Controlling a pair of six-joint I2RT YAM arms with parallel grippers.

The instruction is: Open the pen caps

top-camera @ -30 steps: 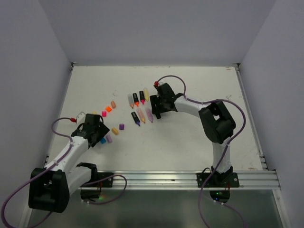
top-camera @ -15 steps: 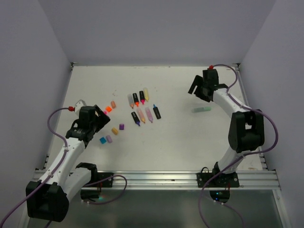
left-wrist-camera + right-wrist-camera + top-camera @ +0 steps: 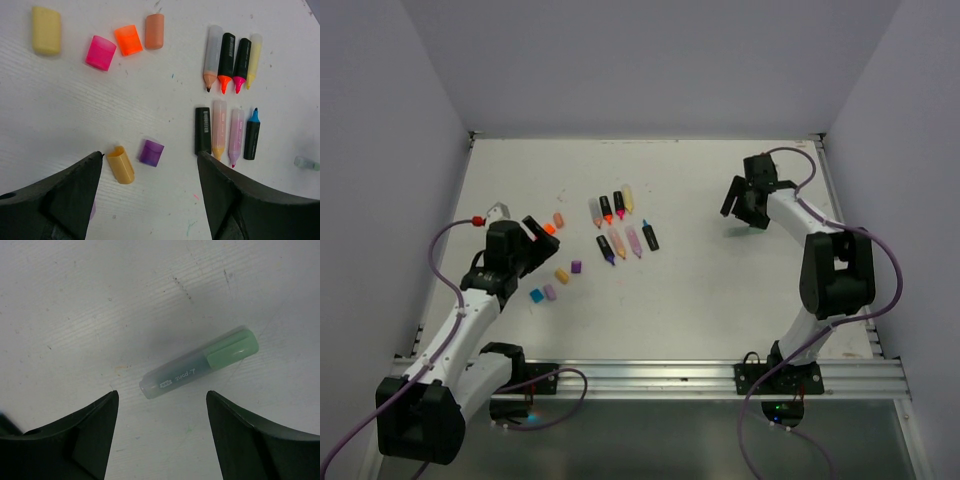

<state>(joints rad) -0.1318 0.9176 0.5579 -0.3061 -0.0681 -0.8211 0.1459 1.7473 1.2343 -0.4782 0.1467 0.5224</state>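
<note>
Loose pen caps lie on the white table: yellow [image 3: 46,30], pink [image 3: 100,52], orange [image 3: 128,39], peach [image 3: 154,31], amber [image 3: 120,164] and purple [image 3: 151,153]. A blue cap [image 3: 536,296] and a lilac cap [image 3: 549,292] lie nearer the left arm. My left gripper [image 3: 150,154] is open and empty above the amber and purple caps, and also shows in the top view [image 3: 532,235]. My right gripper [image 3: 161,392] is open and empty just over a capped green highlighter [image 3: 200,369] at the far right. In the top view the right gripper [image 3: 738,208] partly hides that highlighter.
Uncapped highlighter bodies lie in two rows mid-table, the upper row [image 3: 226,60] and the lower row [image 3: 219,127]. The green highlighter shows at the left wrist view's right edge [image 3: 306,163]. Grey walls enclose the table, with a metal rail [image 3: 720,375] at the near edge.
My right arm swung from the highlighter rows to the far right and now sits low over the green highlighter. My left gripper moved back from the blue cap.
</note>
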